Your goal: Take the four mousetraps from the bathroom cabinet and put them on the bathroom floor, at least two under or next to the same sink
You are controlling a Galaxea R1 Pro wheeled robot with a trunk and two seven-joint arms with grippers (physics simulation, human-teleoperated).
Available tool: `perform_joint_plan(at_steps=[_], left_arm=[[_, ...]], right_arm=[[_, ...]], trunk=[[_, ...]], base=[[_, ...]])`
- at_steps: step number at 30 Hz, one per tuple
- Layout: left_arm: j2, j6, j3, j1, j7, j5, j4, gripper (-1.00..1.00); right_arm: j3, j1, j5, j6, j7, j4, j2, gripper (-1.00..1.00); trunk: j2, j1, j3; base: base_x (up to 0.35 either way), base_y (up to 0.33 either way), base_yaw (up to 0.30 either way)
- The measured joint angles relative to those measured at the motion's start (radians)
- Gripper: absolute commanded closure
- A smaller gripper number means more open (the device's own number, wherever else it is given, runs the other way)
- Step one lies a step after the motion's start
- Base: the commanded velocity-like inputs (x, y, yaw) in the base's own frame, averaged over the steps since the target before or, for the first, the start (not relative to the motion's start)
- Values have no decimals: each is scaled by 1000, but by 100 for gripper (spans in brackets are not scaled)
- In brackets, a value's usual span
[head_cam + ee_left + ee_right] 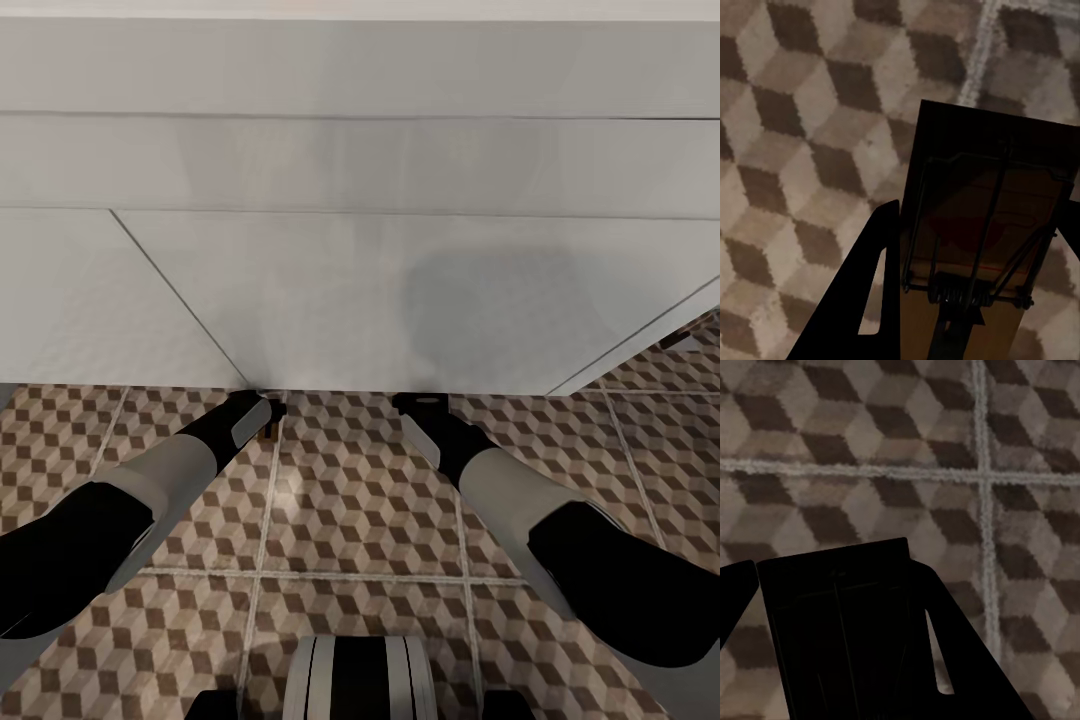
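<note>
1. Head view: both my forearms reach forward and down over the bathroom floor (350, 500) — square tiles with the brown, beige and white cube print and pale grout lines.
2. A broad white unit (400, 290) stands right ahead, with flat pale panels and thin seams between them. Its lower edge meets the tiles just past my wrists. I cannot tell from here what sort of unit it is.
3. Left gripper (975, 300): the fingers are closed in on a mousetrap (982, 225). One dark finger (862, 300) lies along the slab's edge. In the left wrist view I see the wooden slab with its wire bail, coil spring and a faint red mark on the face.
4. That trap is above the tiles, with a grout line running off beyond its far corner. From the head view only a small brown speck shows at my left gripper's tip (268, 425), close under the white unit's edge.
5. Right gripper (840, 645): in the right wrist view a dark rectangular slab (832, 622) sits between the two black fingers, one finger (952, 660) against its side. It is all in shadow and the metal parts are not readable, but the shape matches a second mousetrap. The jaws are closed onto it.
6. Under the right gripper two grout lines cross on the tiles. In the head view the right gripper's tip (420, 403) is near the base of the white unit.
</note>
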Motion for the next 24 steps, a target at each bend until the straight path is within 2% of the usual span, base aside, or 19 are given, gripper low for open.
perform_joint_plan(at_steps=[13,24], left_arm=[[4,3,-3,3,-1,2,-10,100],[5,1,-5,7,-1,-1,-34,100]], right_arm=[[1,6,-14,3,-7,-19,-2,100],[-1,15,-14,3,-10,-56,-4,100]], trunk=[[0,0,0],[0,0,-10]], base=[[0,0,0],[0,0,0]])
